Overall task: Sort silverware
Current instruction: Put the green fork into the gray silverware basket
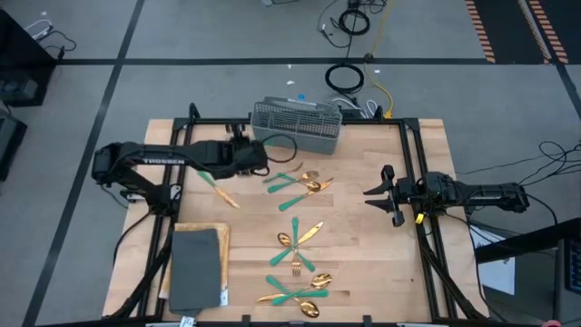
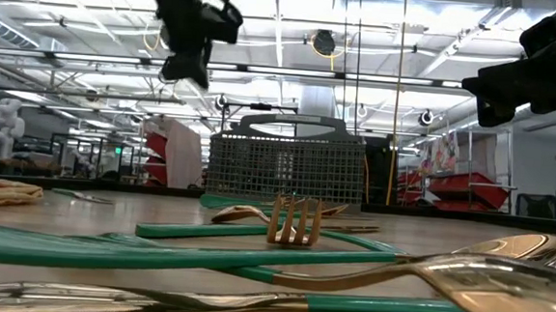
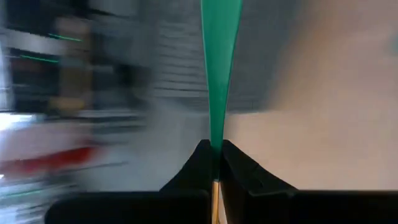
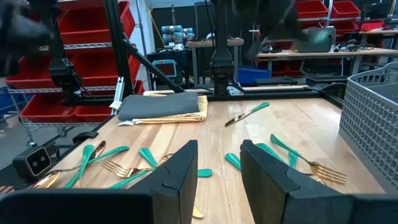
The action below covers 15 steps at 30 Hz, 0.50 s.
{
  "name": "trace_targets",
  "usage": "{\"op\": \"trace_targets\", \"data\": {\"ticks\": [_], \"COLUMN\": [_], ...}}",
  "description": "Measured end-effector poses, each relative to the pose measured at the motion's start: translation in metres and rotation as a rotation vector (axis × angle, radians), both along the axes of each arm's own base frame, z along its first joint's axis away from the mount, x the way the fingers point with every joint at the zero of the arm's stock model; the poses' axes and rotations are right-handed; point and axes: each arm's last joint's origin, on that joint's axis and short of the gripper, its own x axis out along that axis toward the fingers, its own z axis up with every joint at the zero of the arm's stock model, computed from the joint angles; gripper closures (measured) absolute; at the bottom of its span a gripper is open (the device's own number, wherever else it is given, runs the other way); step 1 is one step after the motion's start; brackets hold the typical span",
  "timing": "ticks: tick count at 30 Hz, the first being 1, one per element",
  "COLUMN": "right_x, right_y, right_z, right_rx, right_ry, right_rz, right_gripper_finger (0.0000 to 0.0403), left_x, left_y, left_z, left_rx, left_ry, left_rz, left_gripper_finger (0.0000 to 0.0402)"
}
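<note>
My left gripper is shut on one piece of silverware with a slim teal handle. It hovers above the table just near of the grey wire-mesh basket, beside the left arm's end. The other gold-and-teal forks, spoons and knives lie flat in three loose groups, near the basket, mid-table and toward the near edge. A single knife lies apart to the left. My right gripper is open, raised over the table's right side, and holds nothing. My left gripper pinches the piece between its two fingers where the teal handle narrows. The handle sticks straight out past the fingertips, along the fingers. A strip of gold shows back between the fingers. The piece is lifted clear of the table.
The basket stands at the far edge, middle. A folded grey cloth on a tan cloth lies at the near left corner. A black frame borders the wooden top. Bare wood shows between the silverware and the right arm.
</note>
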Motion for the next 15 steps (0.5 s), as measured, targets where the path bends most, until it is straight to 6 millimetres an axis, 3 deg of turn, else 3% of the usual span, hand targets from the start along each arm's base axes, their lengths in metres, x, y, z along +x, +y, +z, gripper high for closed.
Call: {"op": "trace_targets", "data": {"ticks": [3,5,8,15], "right_x": [0.000,0.000,0.000,0.000], "right_y": [0.000,0.000,0.000,0.000], "right_z": [0.000,0.000,0.000,0.000], "right_rx": [0.000,0.001,0.001,0.019], "right_ry": [0.000,0.000,0.000,0.002], "right_rz": [0.000,0.000,0.000,0.000], "right_gripper_finger": [0.0293,0.0293,0.0293,0.0293], "left_x": [0.009,0.013,0.015,0.013], "left_y": [0.010,0.017,0.026,0.062], "left_z": [0.017,0.025,0.027,0.007], "left_rx": [0.328,0.432,0.419,0.337], "left_ry": [0.184,0.355,0.460,0.654], "left_rz": [0.072,0.106,0.061,0.058], "left_gripper_finger": [0.0391,0.0391,0.0391,0.0391]}}
